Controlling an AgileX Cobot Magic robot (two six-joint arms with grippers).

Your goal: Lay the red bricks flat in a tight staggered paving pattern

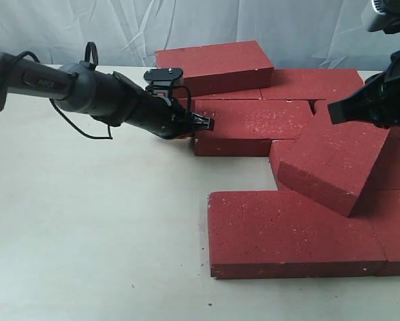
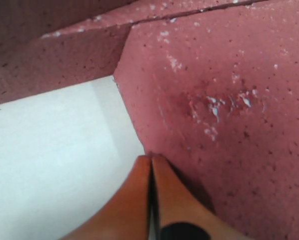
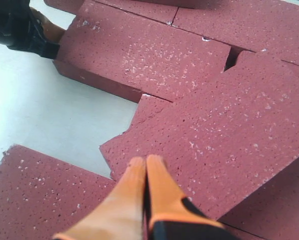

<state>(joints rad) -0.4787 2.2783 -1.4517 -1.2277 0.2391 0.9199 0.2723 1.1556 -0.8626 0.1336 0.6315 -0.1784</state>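
Several red bricks lie on the pale table [image 1: 86, 221]. My left gripper [image 1: 207, 124] [image 2: 150, 159] is shut and empty, its orange tips pressed against the left end of a flat middle brick [image 1: 250, 124] [image 2: 224, 100] [image 3: 149, 55]. One brick [image 1: 330, 160] [image 3: 229, 130] rests tilted and askew on top of its neighbours. My right gripper [image 3: 145, 161] is shut and empty, hovering high above that tilted brick. A long front brick [image 1: 287, 231] [image 3: 34, 190] lies flat. At the back, another brick [image 1: 213, 65] sits skewed on top of the row.
More flat bricks fill the back right [image 1: 314, 83] and the front right [image 1: 397, 231]. A white curtain [image 1: 86, 27] hangs behind the table. The left arm's black cable [image 1: 79, 127] loops over the table. The table's left half is bare.
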